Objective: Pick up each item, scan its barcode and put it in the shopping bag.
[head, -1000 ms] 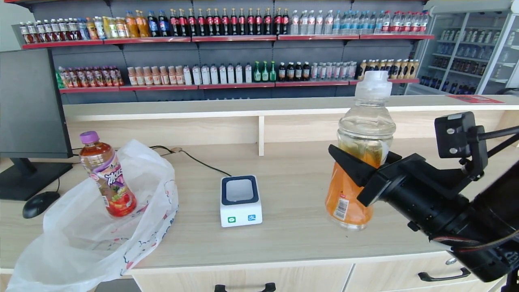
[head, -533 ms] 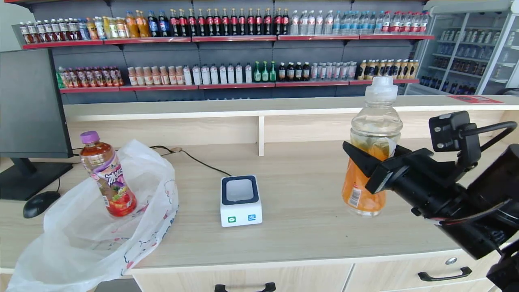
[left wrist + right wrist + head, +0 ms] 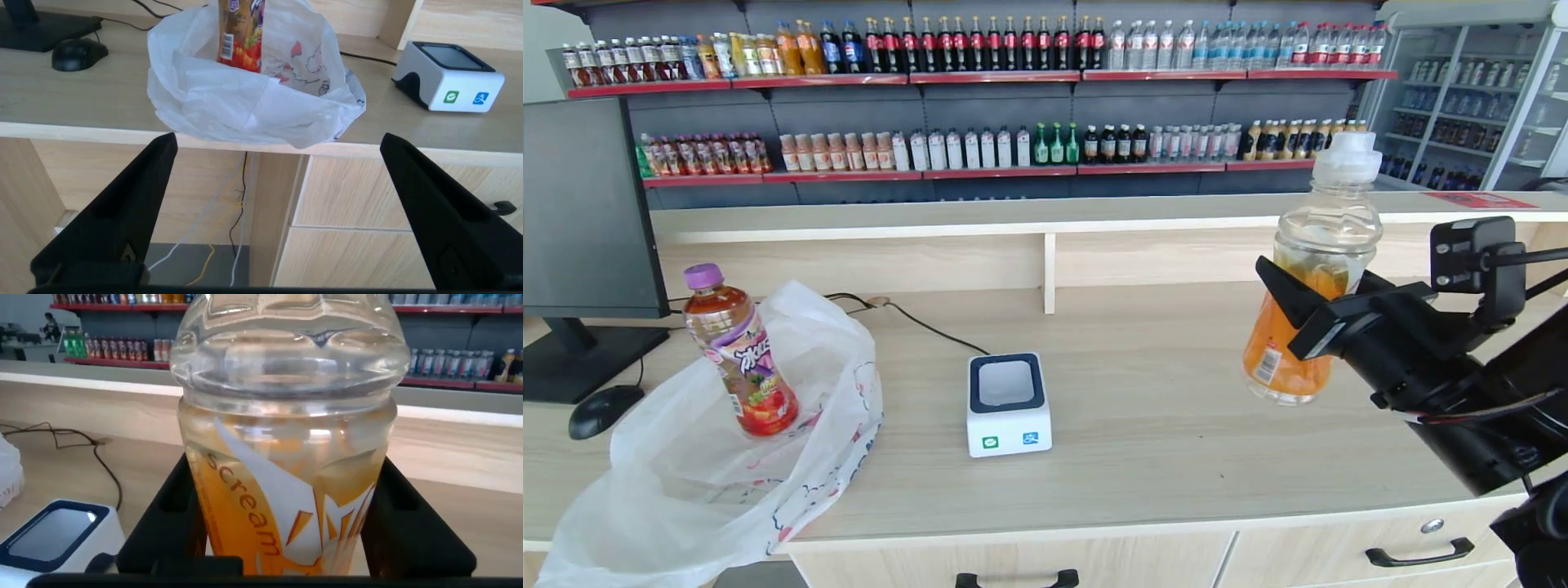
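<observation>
My right gripper (image 3: 1313,300) is shut on the middle of an orange drink bottle (image 3: 1281,359) with a white cap, held upright over the right part of the counter. In the right wrist view the black fingers (image 3: 167,527) flank the orange bottle (image 3: 286,457). A white scanner (image 3: 1007,403) with a dark-framed window sits at mid-counter. At the left, a red-brown bottle (image 3: 739,359) with a purple cap stands tilted in the white plastic shopping bag (image 3: 686,474). My left gripper (image 3: 278,143) is open, below the counter's front edge, facing the bag (image 3: 245,90).
A black monitor (image 3: 588,212) and a mouse (image 3: 603,410) stand at the far left, with a cable running along the counter's back. A raised ledge (image 3: 1045,216) borders the counter behind. Drawers (image 3: 1094,555) sit under the counter's front edge.
My right gripper has carried the orange bottle to the right and farther back, away from the scanner. The bag, its bottle and the scanner have stayed put.
</observation>
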{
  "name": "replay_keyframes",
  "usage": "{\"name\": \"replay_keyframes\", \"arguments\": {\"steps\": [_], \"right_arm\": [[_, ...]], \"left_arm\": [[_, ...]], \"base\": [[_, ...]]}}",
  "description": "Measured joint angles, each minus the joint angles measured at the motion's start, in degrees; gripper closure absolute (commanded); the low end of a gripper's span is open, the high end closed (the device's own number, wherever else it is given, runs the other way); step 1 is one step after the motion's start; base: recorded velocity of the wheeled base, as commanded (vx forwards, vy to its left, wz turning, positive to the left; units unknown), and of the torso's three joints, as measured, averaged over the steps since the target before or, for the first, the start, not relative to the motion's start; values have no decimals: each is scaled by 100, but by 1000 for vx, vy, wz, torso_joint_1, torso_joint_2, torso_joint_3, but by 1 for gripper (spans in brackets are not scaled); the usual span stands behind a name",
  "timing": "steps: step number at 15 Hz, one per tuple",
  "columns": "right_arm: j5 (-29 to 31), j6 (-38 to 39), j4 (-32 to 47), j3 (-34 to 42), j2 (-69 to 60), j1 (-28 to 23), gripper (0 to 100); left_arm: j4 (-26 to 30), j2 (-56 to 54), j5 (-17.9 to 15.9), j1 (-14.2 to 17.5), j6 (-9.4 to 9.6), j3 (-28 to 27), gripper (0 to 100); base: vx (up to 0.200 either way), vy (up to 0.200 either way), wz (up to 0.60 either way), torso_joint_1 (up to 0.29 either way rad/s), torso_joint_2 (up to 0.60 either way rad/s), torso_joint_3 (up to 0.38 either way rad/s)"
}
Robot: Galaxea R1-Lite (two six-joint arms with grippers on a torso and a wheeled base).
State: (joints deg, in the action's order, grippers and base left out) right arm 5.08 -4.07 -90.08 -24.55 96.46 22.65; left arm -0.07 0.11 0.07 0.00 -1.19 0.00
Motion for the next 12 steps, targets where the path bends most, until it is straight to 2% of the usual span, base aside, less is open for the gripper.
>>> {"name": "replay_keyframes", "arguments": {"steps": [7, 9, 12], "right_arm": [[20, 95, 17, -119, 254, -455, 100], [17, 150, 16, -113, 276, -501, 100], [20, 154, 44, -94, 282, -595, 100]], "left_arm": [[-4, 0, 0, 0, 5, 0, 0], [-2, 0, 0, 0, 0, 0, 0], [-2, 0, 0, 0, 0, 0, 0]], "base": [[0, 0, 0, 0, 0, 0], [-200, 0, 0, 2, 5, 2], [0, 0, 0, 0, 0, 0]]}}
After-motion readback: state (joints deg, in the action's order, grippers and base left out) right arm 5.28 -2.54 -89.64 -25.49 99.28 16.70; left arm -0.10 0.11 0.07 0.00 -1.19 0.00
